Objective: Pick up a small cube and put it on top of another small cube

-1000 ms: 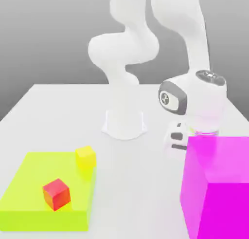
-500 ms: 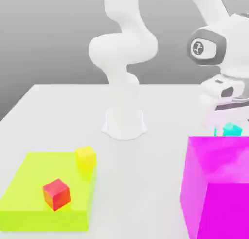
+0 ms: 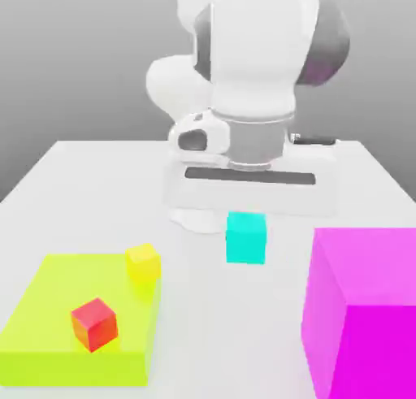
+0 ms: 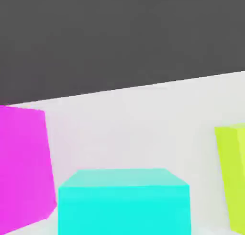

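No text, label, brand, number or sign can be read anywhere in these views. The cyan cube (image 3: 245,237), the magenta block (image 3: 361,308), the red cube (image 3: 94,323), the yellow cube (image 3: 143,262) and the lime slab (image 3: 57,292) all have plain, unmarked faces, and the white arm (image 3: 244,80) and the table (image 3: 81,178) carry no legible marking.

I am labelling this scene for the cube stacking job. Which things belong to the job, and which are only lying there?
Part of the job:
- cyan cube, held up off the table
- gripper, shut on the cyan cube
- red cube and yellow cube, possible cubes to stack on

Only lying there:
- magenta block
- lime slab under the red cube
- table
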Robot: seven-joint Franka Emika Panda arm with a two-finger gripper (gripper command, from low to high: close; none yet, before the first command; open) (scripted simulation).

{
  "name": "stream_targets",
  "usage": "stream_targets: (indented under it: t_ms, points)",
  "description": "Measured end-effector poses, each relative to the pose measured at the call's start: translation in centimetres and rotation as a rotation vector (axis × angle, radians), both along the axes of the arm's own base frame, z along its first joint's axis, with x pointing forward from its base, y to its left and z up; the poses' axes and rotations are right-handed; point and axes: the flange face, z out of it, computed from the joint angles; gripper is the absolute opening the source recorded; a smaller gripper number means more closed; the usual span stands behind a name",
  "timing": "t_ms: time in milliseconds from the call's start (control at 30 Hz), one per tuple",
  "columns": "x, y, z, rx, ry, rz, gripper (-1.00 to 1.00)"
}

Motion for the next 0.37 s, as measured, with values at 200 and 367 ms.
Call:
stream_targets:
  t_ms: [200,367]
  points:
    - [-1.7,-13.8,-6.2,0.004,0.02,-0.486,-1.0]
    - [-1.6,-13.6,-9.1,0.001,0.021,-0.492,1.0]
